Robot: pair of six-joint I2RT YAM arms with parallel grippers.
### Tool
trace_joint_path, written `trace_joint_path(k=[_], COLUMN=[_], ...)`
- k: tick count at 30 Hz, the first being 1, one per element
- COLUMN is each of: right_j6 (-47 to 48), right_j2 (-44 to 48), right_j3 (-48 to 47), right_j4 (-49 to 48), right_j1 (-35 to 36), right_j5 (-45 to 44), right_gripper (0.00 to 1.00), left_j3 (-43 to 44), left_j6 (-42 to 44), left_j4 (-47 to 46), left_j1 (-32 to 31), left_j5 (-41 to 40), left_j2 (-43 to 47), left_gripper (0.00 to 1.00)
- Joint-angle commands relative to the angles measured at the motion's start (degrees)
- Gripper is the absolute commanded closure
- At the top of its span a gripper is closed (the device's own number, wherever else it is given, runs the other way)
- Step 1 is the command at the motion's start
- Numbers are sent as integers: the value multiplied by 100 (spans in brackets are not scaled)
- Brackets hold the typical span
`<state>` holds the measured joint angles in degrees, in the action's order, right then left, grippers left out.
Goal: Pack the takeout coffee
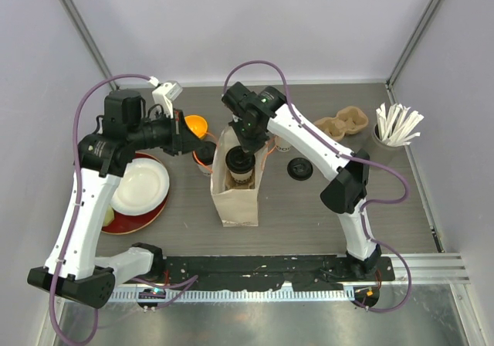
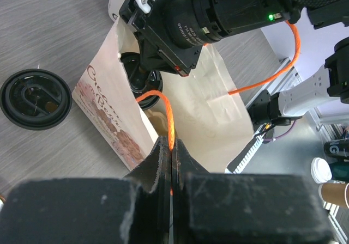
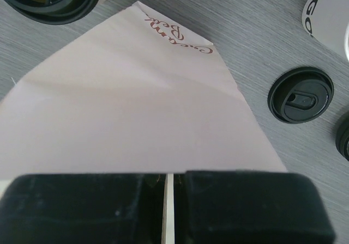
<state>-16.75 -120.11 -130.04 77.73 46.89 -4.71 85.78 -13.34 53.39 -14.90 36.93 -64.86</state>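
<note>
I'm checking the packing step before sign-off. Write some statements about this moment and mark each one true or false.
1. The left gripper is shut on the bag's orange handle. True.
2. The right gripper hangs open over the table. False: it is shut on the edge of the paper bag.
3. A lidded coffee cup is inside the bag. True.
4. The loose black lid lies to the bag's left. False: it lies on the table, to the bag's right.
</note>
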Motion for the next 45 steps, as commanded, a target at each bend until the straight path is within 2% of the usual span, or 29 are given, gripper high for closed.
trace_joint_path(k=[1,8,13,15,20,23,25,28,30,31,33,37,38,39,44,45], right_j6=[14,-47,-144,-153,-223,-258,-267,-285,-311,-302,-302,-311,-320,-320,-302,-285], right_j2=[-135,-179,-232,-275,-276,-171,-39,111,68,50,32,76,85,85,128,129], right_j3=[198,242,23,-197,-417,-435,-356,-119,-13,-74,-144,-250,-241,-207,145,163], right_j4=[479,550,532,594,620,533,462,251,251,338,365,313,295,269,110,93], right_j1=[57,74,83,74,83,83,83,92,83,83,92,92,92,92,92,92], right_j5=[58,-12,49,40,23,5,-47,-127,-83,-57,-74,-126,-118,-109,-223,-241], right_gripper=[99,98,81,80,66,62,64,76,73,67,64,65,68,76,88,94], left_j3=[9,0,27,35,62,71,53,44,71,79,79,44,53,53,62,53], left_j6=[-10,-19,-19,-19,-19,-19,-19,-28,-19,-19,-10,-10,-10,-10,-2,-2], left_j4=[-241,-223,-232,-241,-241,-215,-215,-215,-223,-206,-197,-197,-197,-197,-179,-188], left_j1=[-13,-13,-13,-13,-13,-13,-13,-13,-5,-13,-13,-13,-13,-5,-13,-13], left_j5=[113,122,122,131,139,166,174,183,183,183,192,192,201,201,201,210], left_j2=[114,158,132,132,123,123,114,132,123,131,140,158,167,167,184,193], left_gripper=[100,100,100,100,100,100,100,100,100,100,100,100,100,100,100,100])
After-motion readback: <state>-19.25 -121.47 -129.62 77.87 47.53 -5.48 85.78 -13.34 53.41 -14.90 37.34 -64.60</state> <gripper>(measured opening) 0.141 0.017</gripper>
